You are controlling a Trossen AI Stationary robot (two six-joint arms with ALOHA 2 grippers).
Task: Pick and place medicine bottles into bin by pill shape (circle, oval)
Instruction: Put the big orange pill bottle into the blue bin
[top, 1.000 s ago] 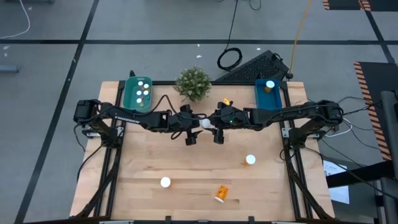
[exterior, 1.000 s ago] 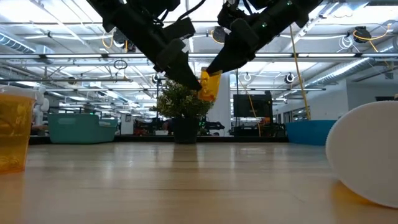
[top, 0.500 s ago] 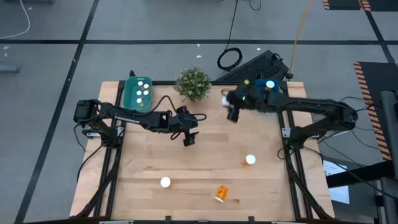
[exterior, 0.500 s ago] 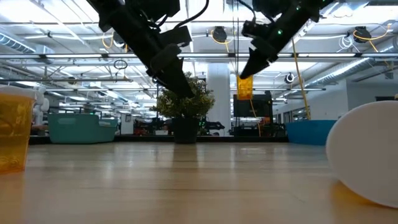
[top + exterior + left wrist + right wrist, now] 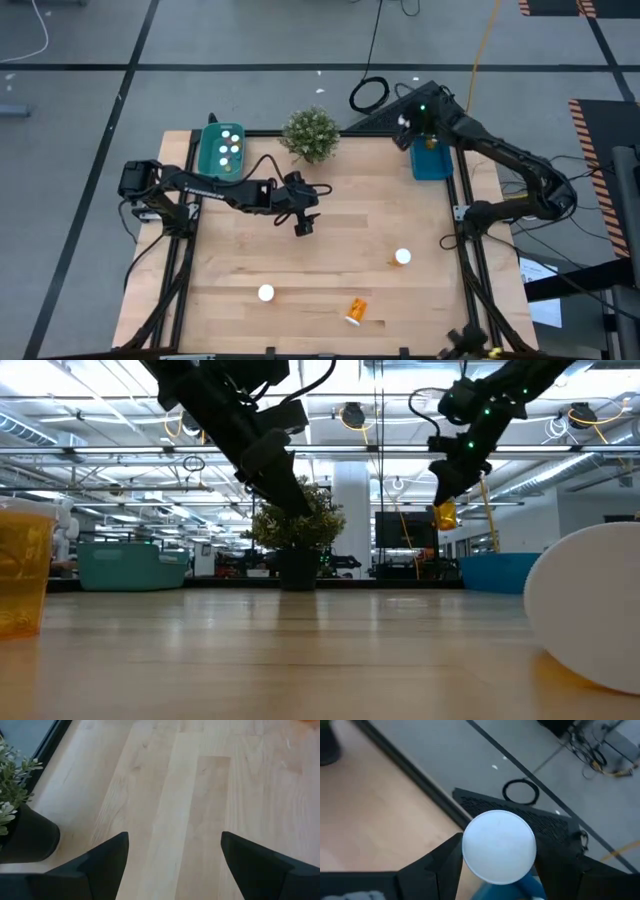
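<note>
Right claw (image 5: 447,510) clamped on one orange bottle (image 5: 446,515), white cap (image 5: 499,846) facing the wrist camera, a finger on either side of it. Held in the air at about 1 o'clock on the table, over the far end of the blue bin (image 5: 433,160). In the low view the bottle hangs below the fingers, well above the wood.

Left claw (image 5: 306,222) near table centre, fingers (image 5: 102,860) spread wide, nothing between them, only bare planks beneath.

Surface: light wooden table (image 5: 330,255). Green bin (image 5: 221,150) at 11 o'clock with several white-capped bottles (image 5: 229,148) inside. Small potted plant (image 5: 310,133) at 12 o'clock, between the two bins. Three loose bottles toward the near edge: one upright at 7 o'clock (image 5: 265,293), one lying on its side at 6 o'clock (image 5: 355,311), one upright at 4 o'clock (image 5: 402,257).

Room: grey floor with dark lines, a black textured panel and a coiled cable (image 5: 368,94) behind the table's far edge. Low view shows ceiling beams and strip lights.
</note>
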